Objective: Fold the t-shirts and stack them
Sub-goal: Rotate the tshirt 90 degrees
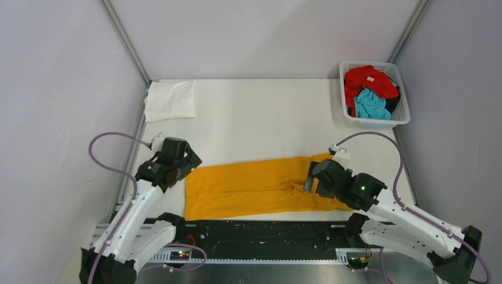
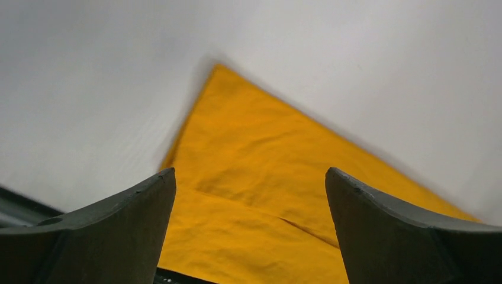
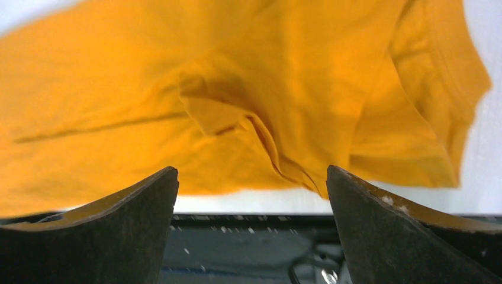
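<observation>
A mustard-orange t-shirt (image 1: 254,186) lies folded into a long band near the table's front edge; it shows in the left wrist view (image 2: 260,189) and the right wrist view (image 3: 237,112). My left gripper (image 1: 188,158) is open and empty, above the shirt's left end. My right gripper (image 1: 309,176) is open and empty, above the shirt's right end, where the sleeve is bunched. A folded white t-shirt (image 1: 171,100) lies at the back left. A red t-shirt (image 1: 368,79) and a turquoise t-shirt (image 1: 372,104) are crumpled in the basket.
A white plastic lattice basket (image 1: 402,112) stands at the back right corner. A black rail (image 1: 266,232) runs along the table's front edge, just below the orange shirt. Grey walls close in the table on three sides.
</observation>
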### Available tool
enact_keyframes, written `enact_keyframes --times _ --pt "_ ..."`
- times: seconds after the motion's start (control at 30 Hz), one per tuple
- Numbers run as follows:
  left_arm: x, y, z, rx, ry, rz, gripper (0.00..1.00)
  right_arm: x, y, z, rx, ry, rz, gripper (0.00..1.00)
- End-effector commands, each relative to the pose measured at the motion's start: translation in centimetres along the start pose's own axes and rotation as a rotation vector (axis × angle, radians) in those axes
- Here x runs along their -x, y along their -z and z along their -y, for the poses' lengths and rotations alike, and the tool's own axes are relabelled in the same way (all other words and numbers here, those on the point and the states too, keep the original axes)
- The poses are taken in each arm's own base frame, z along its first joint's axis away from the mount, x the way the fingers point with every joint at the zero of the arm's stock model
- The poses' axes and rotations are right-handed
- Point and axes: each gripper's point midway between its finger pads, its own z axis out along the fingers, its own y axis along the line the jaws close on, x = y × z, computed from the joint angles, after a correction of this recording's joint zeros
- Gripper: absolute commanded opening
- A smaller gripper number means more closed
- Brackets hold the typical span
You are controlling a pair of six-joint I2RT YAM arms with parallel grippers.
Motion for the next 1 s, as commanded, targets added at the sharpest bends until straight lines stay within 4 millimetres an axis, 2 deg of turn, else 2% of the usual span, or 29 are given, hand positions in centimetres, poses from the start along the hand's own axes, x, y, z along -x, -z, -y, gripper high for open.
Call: enact_keyframes --times 0.0,0.1,0.17,0.2,0.27,0.4,0.43,0.47,0.53,0.63,0.67,0.7,0.73,0.77,0.8,0.83,0.87,0.97 --pt "-0.8 -0.4 5.9 -0.201 -0.117 -0.077 1.00 3.5 -2.0 -4.0 0.193 -0.121 0.085 0.99" --pt "-2.0 -2.4 7.7 -0.194 -0.158 -0.130 1.00 5.4 -4.3 -3.3 0.202 -0.221 0.109 0.99" --pt "-3.0 -3.8 8.4 -0.190 -0.175 -0.168 1.00 6.1 -6.0 -2.0 0.164 -0.295 0.102 0.99" --pt "-3.4 -4.2 8.6 -0.185 -0.184 -0.182 1.00 5.9 -7.0 -1.3 0.134 -0.313 0.078 0.99" --pt "-4.5 -5.7 8.3 -0.150 -0.207 -0.224 1.00 6.0 -8.7 0.7 0.069 -0.374 0.045 0.99" --pt "-6.9 -8.3 6.7 -0.071 -0.238 -0.287 1.00 4.4 -11.6 2.4 -0.015 -0.390 -0.031 0.99" --pt "-7.7 -8.9 6.0 -0.041 -0.249 -0.307 1.00 4.6 -12.2 2.4 -0.017 -0.393 -0.030 0.99" --pt "-8.0 -9.2 5.7 -0.028 -0.252 -0.313 1.00 3.9 -13.1 2.7 -0.037 -0.400 -0.068 0.99" --pt "-8.7 -9.8 4.7 0.013 -0.258 -0.328 1.00 4.4 -14.6 2.6 -0.034 -0.412 -0.078 1.00" --pt "-9.2 -9.9 3.2 0.052 -0.247 -0.325 1.00 7.1 -17.0 2.7 -0.060 -0.419 -0.069 0.99" --pt "-9.4 -9.8 2.9 0.052 -0.241 -0.324 1.00 9.7 -17.3 2.5 -0.050 -0.421 -0.029 0.99" --pt "-9.4 -9.6 2.8 0.050 -0.227 -0.321 1.00 9.8 -18.6 3.0 -0.075 -0.420 -0.049 1.00" --pt "-9.7 -9.4 2.6 0.043 -0.220 -0.322 1.00 12.2 -19.1 2.0 -0.040 -0.402 -0.012 0.99" --pt "-9.7 -9.2 2.7 0.039 -0.207 -0.321 1.00 11.9 -20.5 1.7 -0.035 -0.400 -0.055 1.00" --pt "-9.9 -8.9 2.8 0.023 -0.208 -0.320 1.00 14.4 -20.9 0.4 0.011 -0.385 -0.027 0.99" --pt "-10.1 -8.7 2.9 0.016 -0.197 -0.322 1.00 13.9 -22.6 0.0 0.022 -0.380 -0.077 0.99" --pt "-10.5 -8.2 3.1 -0.003 -0.192 -0.333 0.99 15.8 -23.8 -0.9 0.043 -0.364 -0.074 0.99" --pt "-11.2 -7.5 3.7 -0.030 -0.156 -0.342 0.98 19.6 -26.1 -2.7 0.081 -0.335 -0.078 0.99"
